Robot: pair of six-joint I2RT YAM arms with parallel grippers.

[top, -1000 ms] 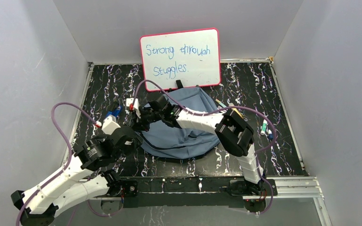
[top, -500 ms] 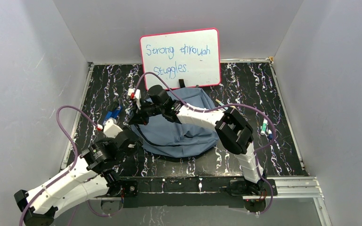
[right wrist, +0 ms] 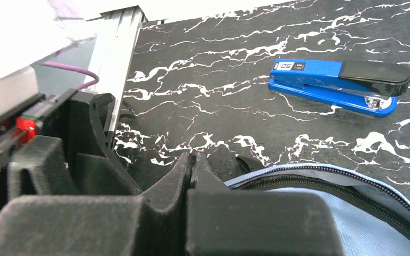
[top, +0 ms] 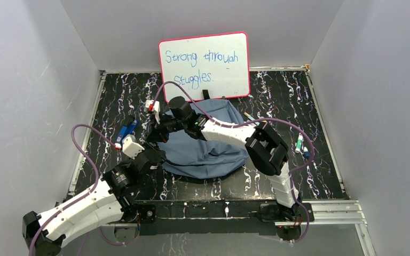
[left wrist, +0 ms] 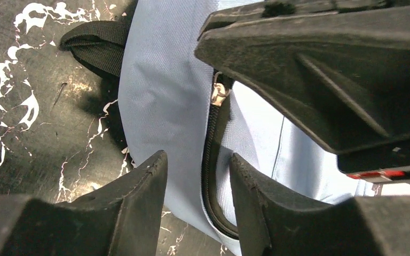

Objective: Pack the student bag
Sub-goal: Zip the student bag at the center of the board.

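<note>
The student bag (top: 208, 145), grey-blue and floppy, lies flat in the middle of the table. My right gripper (top: 154, 134) reaches across it to its left edge and is shut (right wrist: 193, 159). In the left wrist view the metal zipper pull (left wrist: 219, 94) runs up under that gripper's fingertip. My left gripper (top: 157, 158) sits at the same edge from the near side, open (left wrist: 197, 158). Its fingers straddle the bag's rim and the dark zipper line (left wrist: 209, 160), with a gap on both sides. A black strap (left wrist: 93, 45) pokes out beside the bag.
A blue stapler (top: 128, 128) (right wrist: 336, 85) lies left of the bag. The pink-framed whiteboard (top: 204, 64) leans on the back wall. Markers (top: 300, 145) lie to the right, and a pen (top: 250, 117) lies by the bag's far right edge.
The right gripper has risen a little, staying shut at the bag's left edge. The left arm has moved in to that edge, with its fingers now around the rim.
</note>
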